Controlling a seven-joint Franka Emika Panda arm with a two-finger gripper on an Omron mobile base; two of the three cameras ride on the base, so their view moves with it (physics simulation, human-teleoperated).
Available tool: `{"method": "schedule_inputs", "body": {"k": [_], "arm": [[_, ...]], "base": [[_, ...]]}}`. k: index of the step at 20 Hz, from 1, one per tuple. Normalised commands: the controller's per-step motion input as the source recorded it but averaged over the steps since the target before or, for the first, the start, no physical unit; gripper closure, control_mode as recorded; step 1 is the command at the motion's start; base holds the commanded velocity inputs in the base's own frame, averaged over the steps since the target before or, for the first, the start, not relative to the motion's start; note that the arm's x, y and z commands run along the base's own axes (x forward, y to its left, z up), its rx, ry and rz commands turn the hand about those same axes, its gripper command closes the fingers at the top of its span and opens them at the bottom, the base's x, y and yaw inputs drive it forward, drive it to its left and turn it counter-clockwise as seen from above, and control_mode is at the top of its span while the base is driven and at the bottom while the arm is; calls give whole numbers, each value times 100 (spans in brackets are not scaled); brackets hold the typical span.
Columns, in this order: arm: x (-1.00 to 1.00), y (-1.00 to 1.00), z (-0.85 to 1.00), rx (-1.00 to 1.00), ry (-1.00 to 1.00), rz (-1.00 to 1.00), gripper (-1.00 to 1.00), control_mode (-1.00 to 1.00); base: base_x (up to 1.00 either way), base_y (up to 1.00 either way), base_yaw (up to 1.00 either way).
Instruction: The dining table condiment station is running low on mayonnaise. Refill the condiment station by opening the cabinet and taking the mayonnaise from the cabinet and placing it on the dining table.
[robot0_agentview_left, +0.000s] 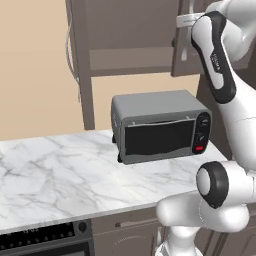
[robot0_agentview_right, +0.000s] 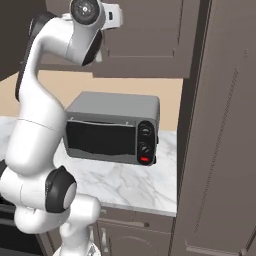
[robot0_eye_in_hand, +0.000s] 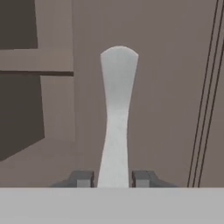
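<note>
No readable text, label, brand, number or sign appears anywhere, except the small brand label "FRANKA" on the black band of the robot arm in the left base view. The toaster oven (robot0_agentview_left: 159, 126) at the centre of the left base view carries two round knobs and a small red mark on its right panel, yet no lettering can be made out there (the marks are too small and blurred to tell). The oven control panel (robot0_agentview_left: 42, 236) at the lower left of that view shows a row of pale specks that cannot be read. The cabinet (robot0_eye_in_hand: 166, 87) door and its silver handle (robot0_eye_in_hand: 117, 118) in the hand view are plain, as is the marble worktop (robot0_agentview_left: 60, 172).
</note>
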Motion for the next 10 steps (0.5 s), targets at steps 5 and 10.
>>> {"method": "schedule_inputs", "body": {"k": [5,10], "arm": [[-78,-31,-9,0,-2,0,100,-100],[-100,-56,-11,0,-14,0,100,-100]], "base": [[0,0,0],[0,0,0]]}}
